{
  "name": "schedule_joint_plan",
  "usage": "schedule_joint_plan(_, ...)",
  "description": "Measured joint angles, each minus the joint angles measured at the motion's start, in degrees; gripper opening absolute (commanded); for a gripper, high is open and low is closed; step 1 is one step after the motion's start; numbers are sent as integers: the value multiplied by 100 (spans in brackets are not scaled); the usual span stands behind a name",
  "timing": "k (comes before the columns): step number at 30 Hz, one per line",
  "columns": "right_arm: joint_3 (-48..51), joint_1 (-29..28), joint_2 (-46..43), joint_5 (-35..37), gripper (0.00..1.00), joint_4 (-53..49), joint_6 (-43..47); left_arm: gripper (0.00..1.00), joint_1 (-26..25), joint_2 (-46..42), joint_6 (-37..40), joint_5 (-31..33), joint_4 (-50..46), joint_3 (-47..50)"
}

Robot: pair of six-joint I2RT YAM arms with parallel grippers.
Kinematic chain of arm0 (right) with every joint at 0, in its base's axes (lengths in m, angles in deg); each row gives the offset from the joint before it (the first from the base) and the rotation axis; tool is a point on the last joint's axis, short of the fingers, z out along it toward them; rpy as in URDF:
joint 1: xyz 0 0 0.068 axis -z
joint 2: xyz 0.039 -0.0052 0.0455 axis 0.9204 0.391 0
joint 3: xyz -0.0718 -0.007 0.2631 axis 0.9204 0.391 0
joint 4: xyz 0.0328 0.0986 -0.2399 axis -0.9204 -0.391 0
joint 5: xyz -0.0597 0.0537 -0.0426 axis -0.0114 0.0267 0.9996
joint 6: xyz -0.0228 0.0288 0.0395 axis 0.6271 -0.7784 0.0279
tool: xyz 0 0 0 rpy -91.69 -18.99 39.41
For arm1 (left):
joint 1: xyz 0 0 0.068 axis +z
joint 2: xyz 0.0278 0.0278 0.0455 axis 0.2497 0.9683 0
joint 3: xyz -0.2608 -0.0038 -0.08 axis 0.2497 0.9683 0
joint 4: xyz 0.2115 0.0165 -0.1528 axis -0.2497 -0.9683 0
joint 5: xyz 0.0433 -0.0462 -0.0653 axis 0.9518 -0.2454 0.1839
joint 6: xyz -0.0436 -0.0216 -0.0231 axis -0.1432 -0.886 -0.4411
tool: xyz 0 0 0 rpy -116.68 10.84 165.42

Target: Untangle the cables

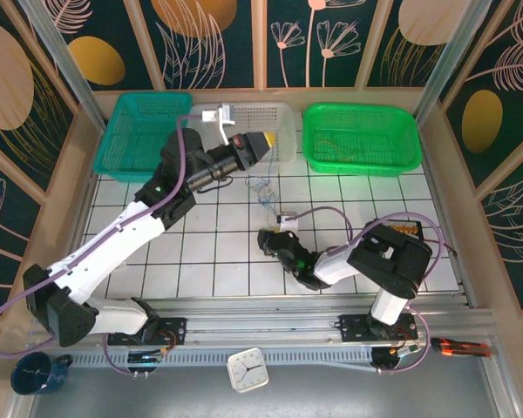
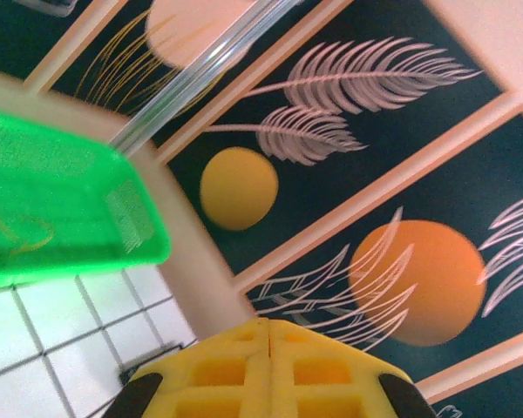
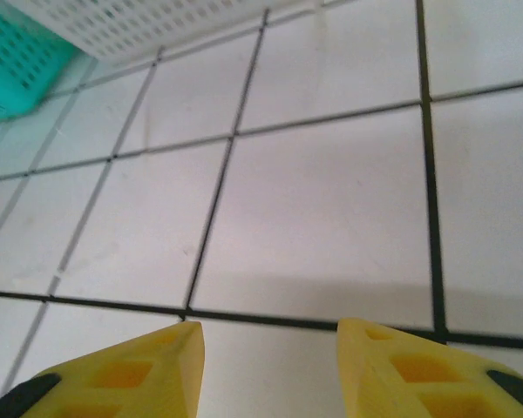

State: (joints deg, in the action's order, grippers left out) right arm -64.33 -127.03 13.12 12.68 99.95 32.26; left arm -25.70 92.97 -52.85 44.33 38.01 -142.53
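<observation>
The cables are a small tangle of thin blue and whitish wires hanging from my left gripper above the white tiles just in front of the white basket. My left gripper is raised above and behind the tangle, at the basket's front edge. In the left wrist view the left gripper has its yellow jaws pressed together, and no wire shows between them. A yellowish wire lies in the green basket. My right gripper is low over the tiles, in front of the tangle. The right gripper is open over bare tile.
A teal basket stands at the back left, next to the white one. The green basket is at the back right. Near the front rail are a small clock, a blue mug and an orange-handled tool. Lilac arm cables loop above the tiles.
</observation>
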Motion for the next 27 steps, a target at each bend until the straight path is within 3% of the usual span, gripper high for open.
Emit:
schedule_joint_plan(7,105,-68,9,42,47,-181,-118,0,0,-120,153,42,-9,-240)
schedule_joint_plan(12,205,-92,-317,35,48,-498,-105,0,0,-138,234,149,44,101)
schedule_joint_plan(27,610,101,-2087,-210,48,-1788,297,0,0,-210,354,719,916,3143)
